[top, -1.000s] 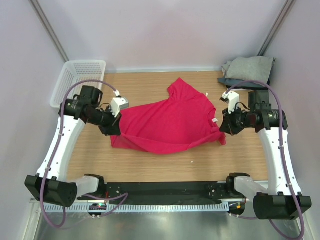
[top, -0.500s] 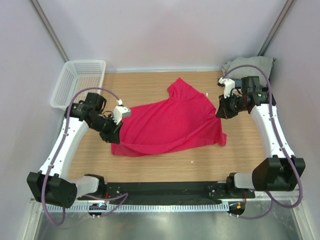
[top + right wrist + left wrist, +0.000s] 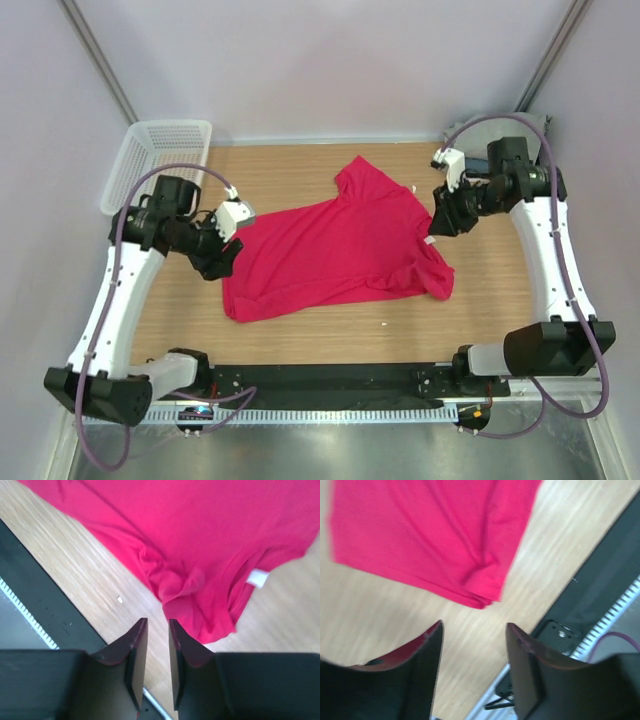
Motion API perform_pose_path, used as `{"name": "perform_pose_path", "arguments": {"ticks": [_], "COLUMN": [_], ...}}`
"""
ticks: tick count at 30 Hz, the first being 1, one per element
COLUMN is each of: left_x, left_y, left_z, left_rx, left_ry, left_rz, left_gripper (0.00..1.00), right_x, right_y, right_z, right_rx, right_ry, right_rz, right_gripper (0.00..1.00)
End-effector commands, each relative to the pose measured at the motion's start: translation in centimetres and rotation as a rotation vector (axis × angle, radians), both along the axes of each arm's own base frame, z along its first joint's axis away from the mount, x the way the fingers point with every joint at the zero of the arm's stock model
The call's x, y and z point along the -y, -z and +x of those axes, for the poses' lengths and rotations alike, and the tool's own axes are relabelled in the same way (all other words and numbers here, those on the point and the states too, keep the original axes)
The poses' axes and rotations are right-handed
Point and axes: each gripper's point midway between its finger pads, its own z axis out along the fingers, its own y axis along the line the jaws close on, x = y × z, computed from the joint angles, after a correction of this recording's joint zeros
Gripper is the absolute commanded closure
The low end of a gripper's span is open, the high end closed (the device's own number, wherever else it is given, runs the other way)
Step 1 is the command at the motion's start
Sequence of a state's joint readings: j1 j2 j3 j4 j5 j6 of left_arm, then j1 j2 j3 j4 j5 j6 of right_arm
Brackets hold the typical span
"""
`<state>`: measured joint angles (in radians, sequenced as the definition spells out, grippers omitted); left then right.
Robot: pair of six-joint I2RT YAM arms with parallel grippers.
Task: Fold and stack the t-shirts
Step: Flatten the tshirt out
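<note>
The left gripper [image 3: 474,625] now hangs with its jaws wide and empty, just off the near-left hem it pinched a second ago. The right gripper [image 3: 158,621] has let go too, lifted clear, with only a narrow empty gap between its fingers. Released, the crimson-pink t-shirt [image 3: 335,250] has settled onto the wooden table [image 3: 490,300], spread mid-table but skewed, its near-right corner bunched. I judge the spreading pull finished; smoothing that corner likely comes before any fold
</note>
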<state>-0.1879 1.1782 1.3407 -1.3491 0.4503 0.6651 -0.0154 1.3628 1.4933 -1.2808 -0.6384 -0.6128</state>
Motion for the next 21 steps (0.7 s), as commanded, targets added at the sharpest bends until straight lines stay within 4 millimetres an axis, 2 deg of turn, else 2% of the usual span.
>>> {"name": "perform_pose_path", "arguments": {"ticks": [1,2,3,4,5,7,8,9,10,11,12,13,14,15,16,17,19,21], "left_x": [-2.5,-2.4,-3.3,-3.6,-3.5,-4.2,-4.3,-4.0,-5.2,-5.4,-5.9,-6.1,-6.0,-5.9,-5.7,-5.7,-5.9,-6.5], "left_y": [-2.3,-2.7,-1.1,-0.4,0.2,3.3,4.0,3.8,5.4,5.7,5.6,6.4,6.7,6.3,6.2,6.4,6.6,7.0], "left_z": [-4.8,-2.2,-1.2,0.2,2.4,4.6,5.4,6.4,7.6,8.4,9.6,10.4,11.1,12.0,12.8,13.9,15.0,16.4], "left_rx": [0.001,0.105,0.117,0.138,0.176,0.074,0.028,-0.002,-0.093,-0.128,-0.143,-0.195,-0.210,-0.213,-0.211,-0.222,-0.249,-0.293], "left_ry": [-0.003,-0.053,-0.096,-0.126,-0.163,-0.225,-0.278,-0.305,-0.377,-0.444,-0.484,-0.516,-0.529,-0.560,-0.568,-0.574,-0.622,-0.685], "left_rz": [0.091,0.085,0.136,0.151,0.151,0.206,0.191,0.138,0.113,0.074,0.049,0.006,-0.017,-0.048,-0.077,-0.087,-0.124,-0.173], "left_gripper": [0.40,0.29,0.26,0.25,0.25,0.26,0.28,0.28,0.29,0.29,0.29,0.29,0.29,0.29,0.29,0.29,0.29,0.30], "right_x": [-1.0,-1.0,-0.4,-0.1,0.1,-0.1,-0.1,-0.3,-0.3,-0.1,0.1,0.9,0.2,0.5,0.9,1.1,0.7,0.0], "right_y": [-4.8,-6.3,-6.7,-7.2,-8.1,-6.9,-7.4,-5.1,-5.0,-4.6,-2.6,-1.3,-1.5,-0.8,2.2,1.1,2.7,3.9], "right_z": [-2.8,-0.9,0.7,2.5,5.5,8.9,10.6,12.6,14.2,15.4,16.9,18.0,19.1,20.1,21.5,23.0,25.8,27.5], "right_rx": [0.057,0.137,0.174,0.215,0.309,0.248,0.257,0.171,0.184,0.181,0.146,0.138,0.156,0.155,0.091,0.133,0.126,0.122], "right_ry": [-0.110,-0.061,0.011,0.076,0.127,0.230,0.254,0.293,0.312,0.330,0.336,0.356,0.340,0.349,0.366,0.371,0.376,0.377], "right_rz": [0.035,0.037,0.022,0.023,0.036,0.076,0.095,0.112,0.124,0.122,0.100,0.056,0.030,0.001,-0.038,-0.036,-0.045,-0.046], "right_gripper": [0.67,0.66,0.56,0.52,0.50,0.45,0.44,0.42,0.42,0.41,0.41,0.41,0.41,0.41,0.41,0.41,0.41,0.42]}}
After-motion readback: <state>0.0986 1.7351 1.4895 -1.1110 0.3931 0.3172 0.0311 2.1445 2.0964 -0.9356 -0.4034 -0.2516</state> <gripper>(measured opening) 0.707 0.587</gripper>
